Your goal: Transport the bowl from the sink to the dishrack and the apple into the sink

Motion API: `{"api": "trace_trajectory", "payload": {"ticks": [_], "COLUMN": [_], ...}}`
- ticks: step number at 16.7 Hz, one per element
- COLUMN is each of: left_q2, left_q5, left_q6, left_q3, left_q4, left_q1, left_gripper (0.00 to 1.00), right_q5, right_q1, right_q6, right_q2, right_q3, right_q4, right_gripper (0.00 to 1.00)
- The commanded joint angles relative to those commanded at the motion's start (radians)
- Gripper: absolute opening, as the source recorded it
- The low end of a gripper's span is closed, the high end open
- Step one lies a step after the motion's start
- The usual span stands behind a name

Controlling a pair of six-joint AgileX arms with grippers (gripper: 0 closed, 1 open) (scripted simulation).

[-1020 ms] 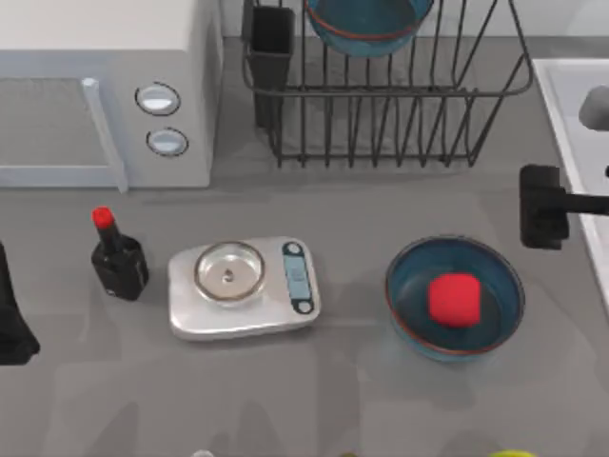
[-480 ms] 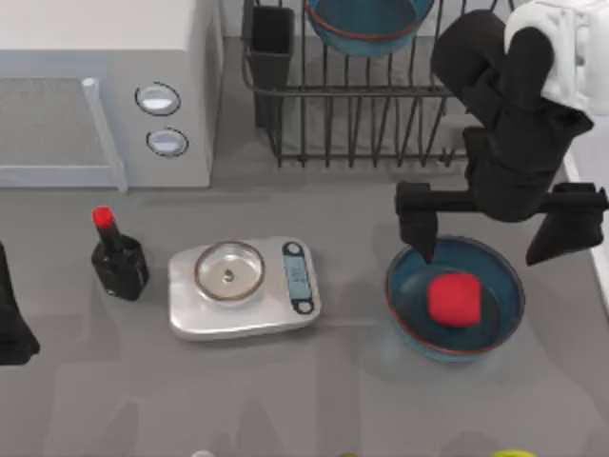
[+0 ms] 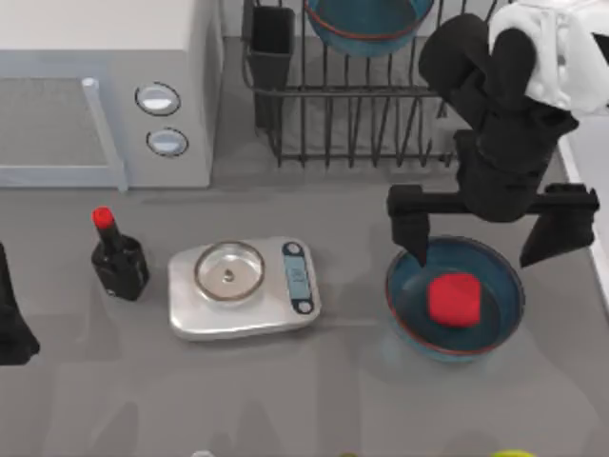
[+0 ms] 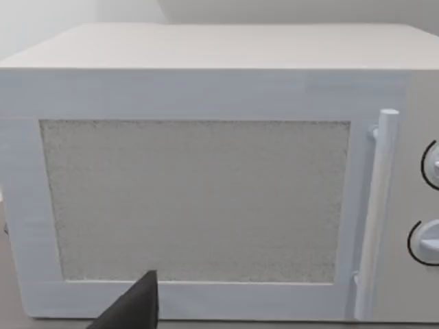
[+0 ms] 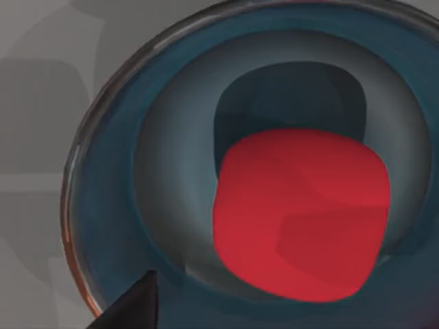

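Red apple [image 3: 453,300] in teal bowl [image 3: 495,324], right gripper [image 3: 490,238] spread wide just above, grasping nothing

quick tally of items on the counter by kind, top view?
Bowls: 2 (one in the dishrack, one holding the apple)
Apple: 1
Scale: 1
Bottle: 1
Microwave: 1
Dishrack: 1
Total: 7

The apple [image 3: 453,300], a small blocky bright-red lump, lies in the teal-blue bowl [image 3: 409,295] on the table, directly below the right gripper [image 3: 485,233]. A like bowl stands in the black wire dishrack [image 3: 381,124] beyond it; the white sink [image 3: 590,162] lies beside.
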Motion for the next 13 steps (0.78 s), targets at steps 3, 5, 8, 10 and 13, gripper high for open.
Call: {"api": "trace_trajectory", "payload": {"ticks": [3, 5, 8, 10, 13], "left_q2": [0.0, 0.0, 0.0, 0.0, 0.0], "left_q5": [0.0, 0.0, 0.0, 0.0, 0.0], "left_q6": [0.0, 0.0, 0.0, 0.0, 0.0], "left_q3": [0.0, 0.0, 0.0, 0.0, 0.0], "left_q4": [0.0, 0.0, 0.0, 0.0, 0.0], "left_q1": [0.0, 0.0, 0.0, 0.0, 0.0], "left_gripper": [1.0, 1.0, 1.0, 1.0, 1.0], "right_q5": [0.002, 0.001, 0.001, 0.001, 0.002], "right_q1": [0.001, 0.003, 0.006, 0.007, 0.008], "right_q6": [0.002, 0.002, 0.004, 0.005, 0.005], "right_q2": [0.03, 0.063, 0.118, 0.144, 0.15], "right_q3": [-0.046, -0.096, -0.179, -0.217, -0.228], "right_q4": [0.069, 0.163, 0.31, 0.364, 0.376], "right_gripper": [1.0, 1.0, 1.0, 1.0, 1.0]}}
